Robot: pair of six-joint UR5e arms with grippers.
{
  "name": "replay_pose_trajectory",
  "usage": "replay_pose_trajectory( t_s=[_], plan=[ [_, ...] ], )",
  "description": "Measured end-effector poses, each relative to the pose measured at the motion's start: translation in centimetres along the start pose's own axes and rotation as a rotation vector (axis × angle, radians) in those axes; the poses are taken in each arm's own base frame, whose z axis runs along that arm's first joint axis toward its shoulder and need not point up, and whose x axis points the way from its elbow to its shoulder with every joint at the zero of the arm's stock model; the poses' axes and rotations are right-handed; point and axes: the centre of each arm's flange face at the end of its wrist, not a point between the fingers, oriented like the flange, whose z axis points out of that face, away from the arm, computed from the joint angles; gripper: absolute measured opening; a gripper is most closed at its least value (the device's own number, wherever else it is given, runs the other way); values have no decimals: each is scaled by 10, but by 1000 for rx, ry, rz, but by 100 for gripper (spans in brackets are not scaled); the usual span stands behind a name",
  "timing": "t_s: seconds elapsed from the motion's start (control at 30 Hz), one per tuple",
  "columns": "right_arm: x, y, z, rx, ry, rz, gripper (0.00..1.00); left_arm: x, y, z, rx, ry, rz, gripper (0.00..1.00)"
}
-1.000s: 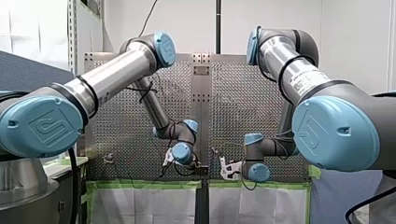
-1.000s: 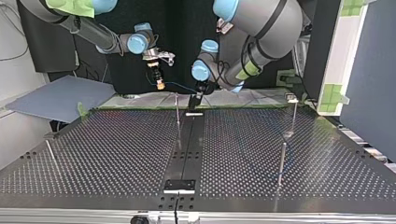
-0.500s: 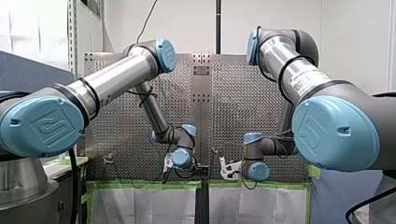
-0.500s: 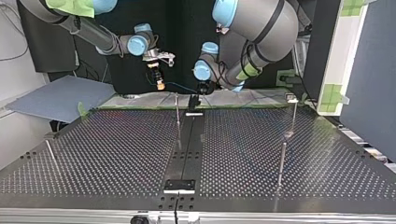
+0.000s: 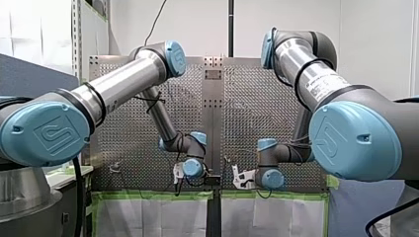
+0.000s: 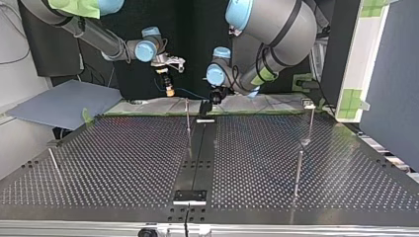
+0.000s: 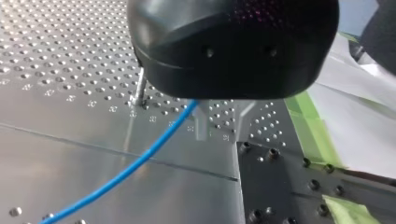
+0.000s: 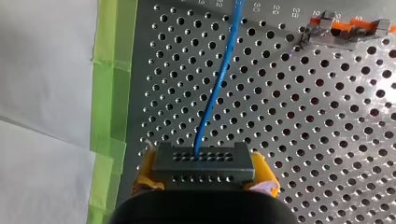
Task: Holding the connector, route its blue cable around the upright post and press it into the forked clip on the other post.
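Observation:
My right gripper [image 8: 205, 186] has yellow pads and is shut on a dark grey connector [image 8: 203, 161]. A blue cable [image 8: 219, 88] leaves the connector and runs ahead over the perforated plate. In the top view that gripper [image 6: 169, 90] hangs above the table's far edge. The cable [image 6: 190, 92] spans across to my left gripper [image 6: 204, 106], low beside a thin upright post [image 6: 188, 118]. In the left wrist view its metal fingers [image 7: 201, 126] stand apart. The blue cable [image 7: 140, 161] passes close by one finger; whether it lies between them I cannot tell. Another post [image 7: 139, 88] stands beyond.
An orange and grey clip [image 8: 348, 32] lies on the plate ahead of my right gripper. More posts stand at the top view's right [image 6: 311, 123] [image 6: 298, 173] and left [image 6: 53, 163]. Green tape [image 8: 109, 102] and white sheeting edge the plate.
My left arm's wrist has shifted only slightly. My right gripper with the connector has barely shifted.

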Motion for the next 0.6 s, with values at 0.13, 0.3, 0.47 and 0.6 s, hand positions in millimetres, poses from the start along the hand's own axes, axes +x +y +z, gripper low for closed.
replay_pose_trajectory(
  t_s=[0.13,0.3,0.47,0.6],
  plan=[
    [1,1,1,-3,-10,1,0,4,3,-3,-3,8,-39,14],
    [4,2,5,-8,-9,3,0,11,5,-9,-2,23,-59,14],
    [6,3,8,-10,-8,4,0,15,2,-15,4,28,-52,14],
    [10,4,12,-12,-8,2,0,16,-2,-18,11,29,-48,14]
  ],
)
